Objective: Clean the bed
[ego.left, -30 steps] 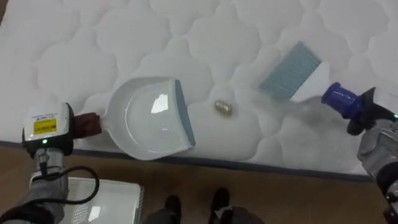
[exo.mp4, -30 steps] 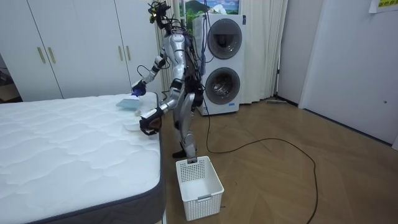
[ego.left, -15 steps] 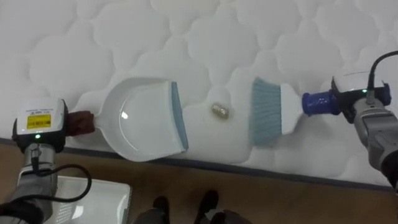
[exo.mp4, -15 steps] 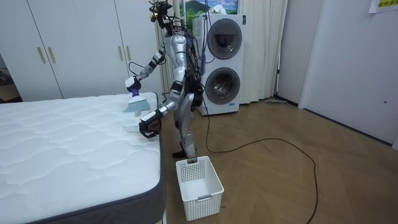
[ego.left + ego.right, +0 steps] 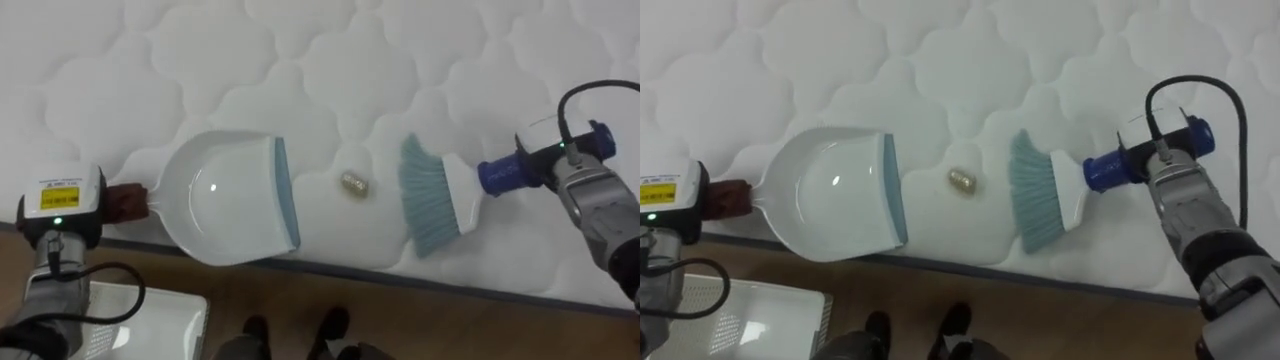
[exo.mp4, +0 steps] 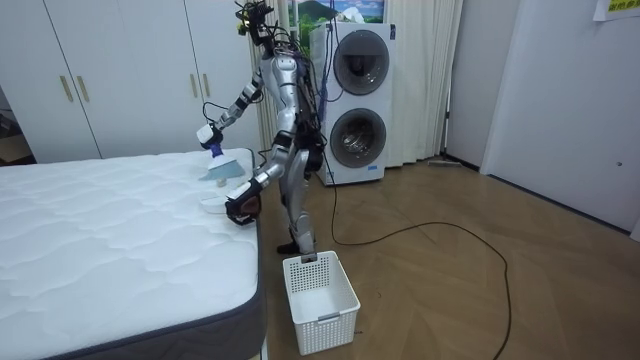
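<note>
Since 1 s ago: the brush (image 5: pixel 430 195) was lifted, bristles angled up and well away from the dustpan (image 5: pixel 225 200). Now it lies low on the mattress (image 5: pixel 330 60), bristles down, head facing the dustpan mouth. Since 0.5 s ago the bristle edge sits slightly nearer the dustpan and the head is tilted a bit, handle end up and away. The dustpan is in the same place. The crumb (image 5: pixel 354 184) has not moved.

Crumb: small tan oval nugget, lying on the white quilted mattress between dustpan lip and bristles, touching neither, slightly closer to the bristles.

Dustpan: white, grey-blue lip, flat on the mattress near its front edge, mouth toward the crumb, dark red handle pointing away from it.

Right hand (image 5: pixel 548 160): on the far side of the brush from the dustpan, fingers clamped round the blue brush handle.

Left hand (image 5: pixel 60 205): at the dustpan's handle end. Its fingers are closed round the dark red handle.

Room view: robot stands at the mattress corner, leaning over it, with a white basket (image 6: pixel 320 300) on the floor below the dustpan side.
</note>
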Robot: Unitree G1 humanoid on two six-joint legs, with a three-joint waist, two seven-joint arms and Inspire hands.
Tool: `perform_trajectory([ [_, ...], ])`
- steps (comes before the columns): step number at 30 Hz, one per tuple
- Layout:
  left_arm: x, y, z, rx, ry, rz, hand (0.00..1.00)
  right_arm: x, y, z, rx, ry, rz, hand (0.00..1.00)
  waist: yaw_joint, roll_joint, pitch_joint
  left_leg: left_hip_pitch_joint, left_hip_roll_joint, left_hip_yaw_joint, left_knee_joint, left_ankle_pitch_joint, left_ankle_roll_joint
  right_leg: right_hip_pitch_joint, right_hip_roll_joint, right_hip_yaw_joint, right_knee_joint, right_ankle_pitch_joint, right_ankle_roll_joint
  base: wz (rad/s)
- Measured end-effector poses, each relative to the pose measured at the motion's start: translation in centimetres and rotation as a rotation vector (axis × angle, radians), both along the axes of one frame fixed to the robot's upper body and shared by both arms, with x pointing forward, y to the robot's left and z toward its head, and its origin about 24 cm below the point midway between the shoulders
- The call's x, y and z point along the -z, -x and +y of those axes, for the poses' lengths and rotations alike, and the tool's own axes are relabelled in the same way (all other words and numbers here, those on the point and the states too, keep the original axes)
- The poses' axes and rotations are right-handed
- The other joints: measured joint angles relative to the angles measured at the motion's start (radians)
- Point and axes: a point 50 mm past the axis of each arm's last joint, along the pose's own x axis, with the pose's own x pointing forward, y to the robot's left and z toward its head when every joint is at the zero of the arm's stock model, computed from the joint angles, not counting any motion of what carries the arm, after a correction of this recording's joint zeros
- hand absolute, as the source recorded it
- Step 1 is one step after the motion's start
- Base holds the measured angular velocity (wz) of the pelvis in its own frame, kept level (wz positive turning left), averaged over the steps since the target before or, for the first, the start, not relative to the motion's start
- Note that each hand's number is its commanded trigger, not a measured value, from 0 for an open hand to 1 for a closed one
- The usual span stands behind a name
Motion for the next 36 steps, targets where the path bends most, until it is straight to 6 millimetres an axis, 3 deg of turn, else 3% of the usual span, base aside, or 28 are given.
perform_trajectory([
  [7,0.2,0.2,0.1,-0.008,0.003,0.018,1.00,-0.3,-0.2,0.4,-0.011,-0.003,-0.016,1.00,0.001,-0.005,-0.0034,0.012,0.004,0.000,-0.005,-0.001,-0.001,0.024,0.004,-0.007,-0.017,0.003,0.000,0.01],
  [20,0.2,0.3,-0.1,-0.017,-0.015,0.006,1.00,-0.1,0.3,-0.3,-0.043,0.012,-0.127,1.00,0.004,-0.001,-0.0017,0.013,0.001,-0.002,-0.010,0.000,-0.001,0.024,0.003,-0.011,-0.015,0.003,0.001,0.00],
  [28,1.0,0.6,-0.9,-0.023,-0.006,0.020,1.00,0.2,0.7,0.2,-0.063,-0.072,-0.238,1.00,0.005,0.025,0.0014,0.028,-0.005,-0.003,-0.033,0.000,-0.002,0.031,0.001,-0.010,-0.016,0.004,0.001,0.00],
  [36,1.4,0.6,-1.6,-0.034,0.008,0.016,1.00,0.3,0.4,2.5,-0.137,-0.145,-0.327,1.00,0.006,0.045,0.0011,0.023,-0.006,-0.004,-0.034,0.001,-0.003,0.023,-0.001,-0.010,-0.012,0.003,0.001,0.00],
])
